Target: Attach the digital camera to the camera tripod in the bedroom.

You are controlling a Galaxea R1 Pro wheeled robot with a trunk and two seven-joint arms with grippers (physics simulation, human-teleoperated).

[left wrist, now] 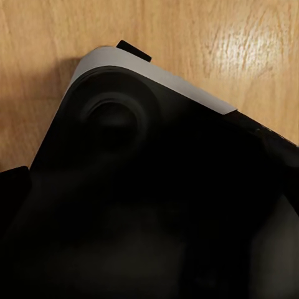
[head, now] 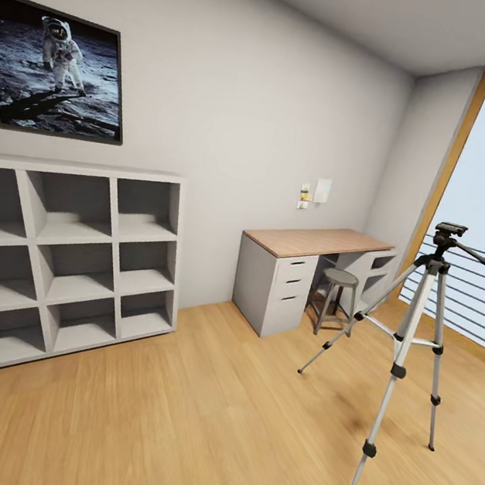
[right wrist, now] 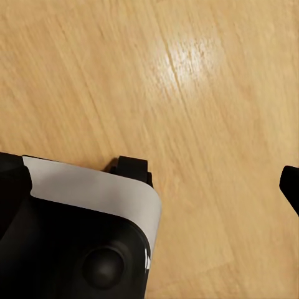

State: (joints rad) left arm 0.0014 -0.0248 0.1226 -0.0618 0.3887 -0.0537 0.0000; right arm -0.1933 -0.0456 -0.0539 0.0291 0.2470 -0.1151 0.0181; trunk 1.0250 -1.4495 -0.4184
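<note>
The camera tripod (head: 416,317) stands on the light wood floor at the right of the head view, silver legs spread, its black head on top with the pan handle pointing right. The digital camera is out of view. In the right wrist view, my right gripper (right wrist: 149,193) hangs over the floor, one black fingertip (right wrist: 290,187) at the frame's edge and nothing between the fingers. My left gripper (left wrist: 149,187) looks down on my own dark base (left wrist: 156,205), one finger (left wrist: 12,184) showing at the edge, holding nothing.
White cube shelves (head: 67,262) line the left wall under a framed astronaut picture (head: 58,72). A grey desk with a wooden top (head: 313,242) and a round grey stool (head: 340,278) stand at the back. A tall window with railing (head: 476,303) is behind the tripod.
</note>
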